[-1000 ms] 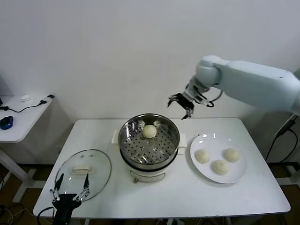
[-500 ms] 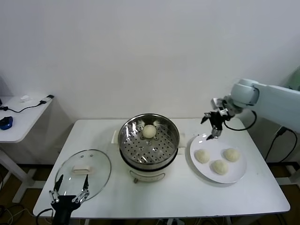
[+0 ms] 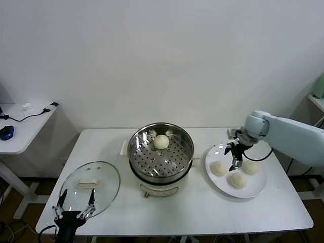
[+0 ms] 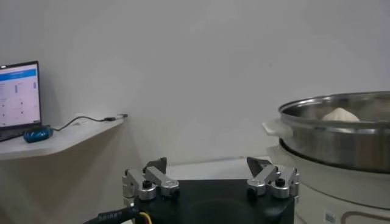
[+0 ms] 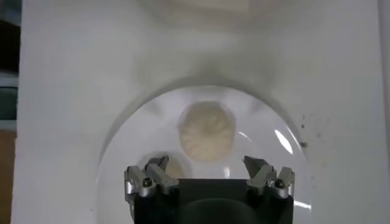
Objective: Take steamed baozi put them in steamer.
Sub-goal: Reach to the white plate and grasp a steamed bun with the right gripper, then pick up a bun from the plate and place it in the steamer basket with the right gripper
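Steel steamer (image 3: 161, 151) at table centre holds one baozi (image 3: 161, 142) on its perforated floor, and we're onto the next pick. Our right gripper (image 3: 236, 161) hangs jaws wide over the white plate (image 3: 255, 190), just right of the steamer, where three buns sit (image 3: 218, 168). The wrist view shows one bun (image 5: 207, 131) just ahead of the spread fingers. Next, we judge: centre over it, descend, close gently, since soft dough dents. Our left gripper (image 3: 75, 210) waits open by the glass lid (image 3: 104, 195).
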{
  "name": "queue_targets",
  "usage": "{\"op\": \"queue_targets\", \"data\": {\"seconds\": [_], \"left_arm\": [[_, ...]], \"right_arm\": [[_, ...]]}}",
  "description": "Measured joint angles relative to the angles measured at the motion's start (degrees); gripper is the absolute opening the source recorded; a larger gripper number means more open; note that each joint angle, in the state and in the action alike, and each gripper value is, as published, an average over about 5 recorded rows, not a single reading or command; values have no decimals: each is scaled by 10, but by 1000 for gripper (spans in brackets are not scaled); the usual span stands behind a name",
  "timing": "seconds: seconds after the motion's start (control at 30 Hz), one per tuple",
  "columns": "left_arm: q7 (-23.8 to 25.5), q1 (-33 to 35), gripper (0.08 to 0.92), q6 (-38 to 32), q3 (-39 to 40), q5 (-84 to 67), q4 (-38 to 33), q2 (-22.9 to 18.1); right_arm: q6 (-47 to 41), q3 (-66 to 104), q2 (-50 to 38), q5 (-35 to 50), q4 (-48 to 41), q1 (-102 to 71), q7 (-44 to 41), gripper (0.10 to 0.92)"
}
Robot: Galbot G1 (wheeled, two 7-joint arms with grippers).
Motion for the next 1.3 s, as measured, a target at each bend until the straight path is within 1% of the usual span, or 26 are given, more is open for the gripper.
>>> {"op": "queue_targets", "data": {"seconds": [0.4,0.5,0.67,0.77,1.07,1.3], "left_arm": [[-2,0,823,-1,0,-1,8,-1],[-4,2,823,-1,0,-2,8,-1],[-5,5,823,-1,0,-3,5,-2],[-5,5,823,-2,0,-4,6,-2],[-6,5,823,-3,0,-4,8,-2],[-5,5,823,-3,0,-4,7,-2]], "right_arm": [[0,59,45,-41,-58,-62,-2,820],[2,67,54,-48,-68,-68,-6,782],[5,73,59,-53,-79,-72,-13,650],[6,76,60,-55,-82,-73,-16,595],[6,84,59,-56,-88,-74,-19,539],[4,76,45,-39,-72,-57,-18,534]]}}
